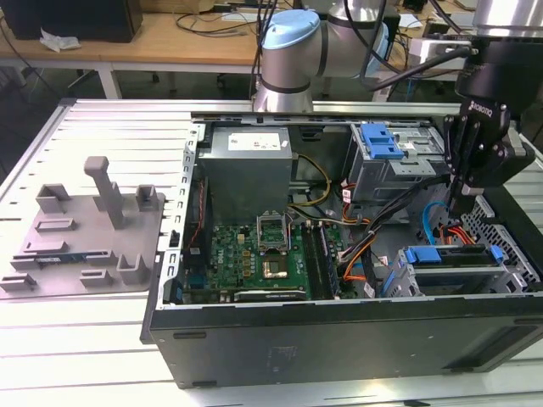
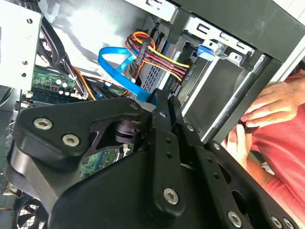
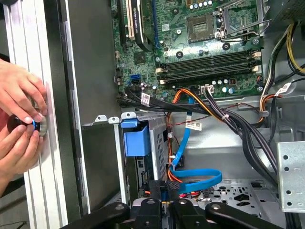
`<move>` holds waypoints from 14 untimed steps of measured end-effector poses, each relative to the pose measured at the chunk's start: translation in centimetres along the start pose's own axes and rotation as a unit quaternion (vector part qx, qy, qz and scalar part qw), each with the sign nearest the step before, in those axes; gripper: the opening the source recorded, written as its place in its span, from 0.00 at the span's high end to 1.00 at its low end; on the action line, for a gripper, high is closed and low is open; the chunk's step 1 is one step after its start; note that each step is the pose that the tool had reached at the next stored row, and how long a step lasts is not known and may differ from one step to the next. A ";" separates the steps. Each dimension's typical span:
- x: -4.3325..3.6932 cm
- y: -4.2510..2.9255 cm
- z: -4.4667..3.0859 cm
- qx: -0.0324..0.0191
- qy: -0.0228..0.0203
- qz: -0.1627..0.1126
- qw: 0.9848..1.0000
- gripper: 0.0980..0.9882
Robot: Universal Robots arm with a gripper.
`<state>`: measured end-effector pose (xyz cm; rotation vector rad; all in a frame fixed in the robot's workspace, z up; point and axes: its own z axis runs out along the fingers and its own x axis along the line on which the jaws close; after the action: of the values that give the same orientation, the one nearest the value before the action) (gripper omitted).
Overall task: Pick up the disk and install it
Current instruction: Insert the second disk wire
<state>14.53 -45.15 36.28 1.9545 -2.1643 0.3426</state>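
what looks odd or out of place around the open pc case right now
A person's hands rest at the table edge beside the open case, close to the gripper working inside it. Nothing looks spilled or damaged.

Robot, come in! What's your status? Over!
Claw inside the computer case, above the drive cage. Disk sitting in the cage. Blue cable under claw; person's hands at case edge.

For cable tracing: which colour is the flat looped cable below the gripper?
Light blue cable, clearest in the first wrist view.
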 end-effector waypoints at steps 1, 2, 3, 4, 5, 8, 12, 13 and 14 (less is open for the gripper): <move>0.02 0.00 0.01 0.000 0.000 0.000 1.000 0.93; 0.16 -0.02 0.05 0.000 0.000 0.000 1.000 0.93; 0.40 -0.04 0.13 0.000 -0.002 0.000 1.000 0.93; 0.77 -0.08 0.24 -0.001 -0.006 0.000 1.000 0.93; 0.99 -0.10 0.32 -0.001 -0.008 0.000 1.000 0.93; 1.73 -0.18 0.56 0.001 -0.027 0.001 1.000 0.93; 2.42 -0.24 0.78 0.002 -0.048 0.003 0.999 0.93; 2.74 -0.26 0.90 0.003 -0.054 0.003 0.999 0.93; 2.98 -0.26 0.99 0.003 -0.056 0.003 0.998 0.93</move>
<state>14.49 -48.30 36.26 2.0162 -2.2405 0.2452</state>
